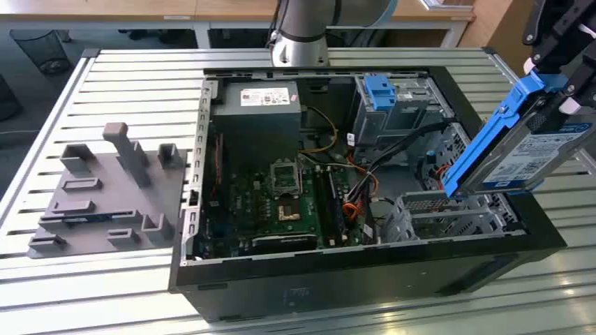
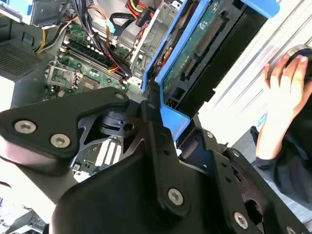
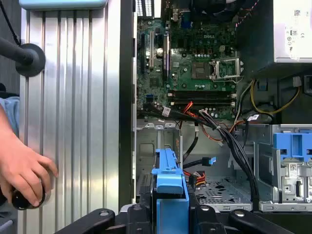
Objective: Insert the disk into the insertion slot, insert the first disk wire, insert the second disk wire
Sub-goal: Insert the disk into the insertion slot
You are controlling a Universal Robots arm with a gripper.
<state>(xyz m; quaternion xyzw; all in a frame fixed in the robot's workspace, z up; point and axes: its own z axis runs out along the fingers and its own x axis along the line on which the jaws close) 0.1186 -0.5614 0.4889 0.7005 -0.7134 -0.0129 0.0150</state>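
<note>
The slatted metal table point(image 1: 121, 84) carries an open black computer case point(image 1: 308, 279). In the exterior view its green motherboard point(image 1: 279, 202) lies near the centre, and the insertion slot point(image 1: 437, 209), a perforated silver cage, sits at about four o'clock inside the case. The disk point(image 1: 535, 150) hangs tilted at three o'clock, its lower end just above that slot. The gripper point(image 3: 170, 214) is clamped on the disk's blue caddy from both sides. In the first wrist view a person's hand point(image 3: 24, 170) rests on the table beside the case.
</note>
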